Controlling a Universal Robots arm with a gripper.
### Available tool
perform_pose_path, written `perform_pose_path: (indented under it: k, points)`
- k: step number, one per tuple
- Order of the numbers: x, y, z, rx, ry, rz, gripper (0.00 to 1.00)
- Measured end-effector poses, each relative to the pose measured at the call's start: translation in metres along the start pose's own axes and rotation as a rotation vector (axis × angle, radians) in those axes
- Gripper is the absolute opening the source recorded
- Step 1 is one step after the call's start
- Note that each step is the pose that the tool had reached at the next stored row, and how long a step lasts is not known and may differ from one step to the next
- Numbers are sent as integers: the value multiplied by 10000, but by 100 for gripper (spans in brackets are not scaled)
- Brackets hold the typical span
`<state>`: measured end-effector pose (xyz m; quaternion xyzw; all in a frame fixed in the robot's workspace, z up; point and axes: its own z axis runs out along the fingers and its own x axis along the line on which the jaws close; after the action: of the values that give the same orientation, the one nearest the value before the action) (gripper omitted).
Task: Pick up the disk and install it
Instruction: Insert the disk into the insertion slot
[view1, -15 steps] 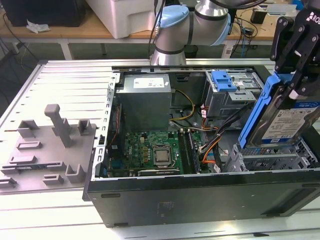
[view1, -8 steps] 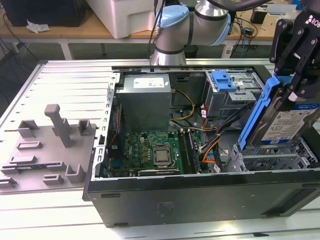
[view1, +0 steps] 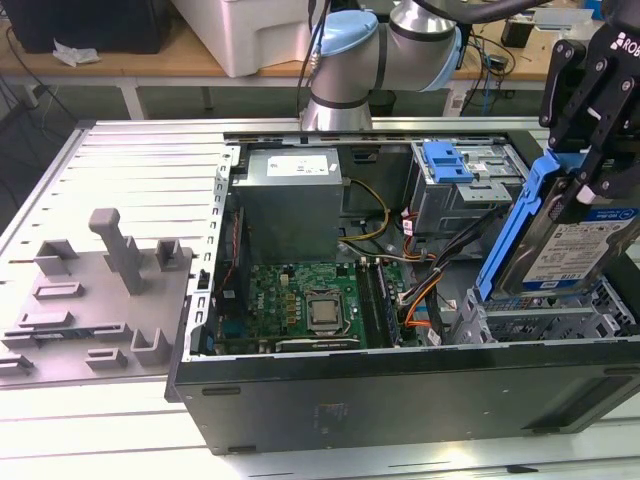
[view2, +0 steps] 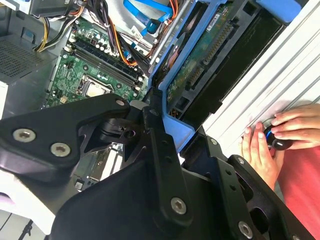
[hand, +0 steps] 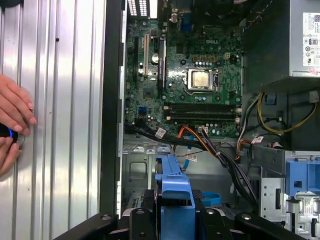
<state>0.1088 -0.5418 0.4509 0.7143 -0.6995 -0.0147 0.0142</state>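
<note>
Blue-framed, the disk (view1: 578, 248) hangs tilted at the exterior view's right edge, clenched at its upper end by the black claw (view1: 585, 180), over the metal drive cage (view1: 540, 325) in the open computer case (view1: 400, 395).

My arm (view1: 415, 40): silver tubes, pale-blue joint caps, black cable (view1: 316, 40). My pincer (view1: 585, 165): matte black links, silver screws (view2: 24, 134), white lettering on the side.

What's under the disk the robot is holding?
A grey metal cage sits under the disk, which the tool grips. The disk covers what's inside that cage.
</note>
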Motion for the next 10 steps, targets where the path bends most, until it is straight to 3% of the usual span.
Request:
perform_pose_path:
  k: [10]
  points:
    - [1, -1, 24, 1, -4, 101, 37]
